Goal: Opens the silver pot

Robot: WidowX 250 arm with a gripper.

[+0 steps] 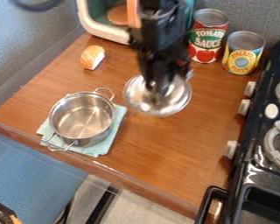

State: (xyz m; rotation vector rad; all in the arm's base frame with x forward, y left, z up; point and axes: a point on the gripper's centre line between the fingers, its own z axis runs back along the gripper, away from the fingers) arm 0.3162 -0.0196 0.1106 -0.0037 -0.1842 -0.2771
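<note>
Pot uncovered; lid-placing step in hand.
Silver pot sits open on a folded cloth near the counter's front edge, left in the view. Gripper, beside it, pinches the silver lid at its top. Next move, as judged: lower the lid level onto the bare wood, well short of the stove, then release.

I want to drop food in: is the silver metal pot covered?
No, the pot shows its inside, and the round silver lid hangs from the black gripper.
</note>
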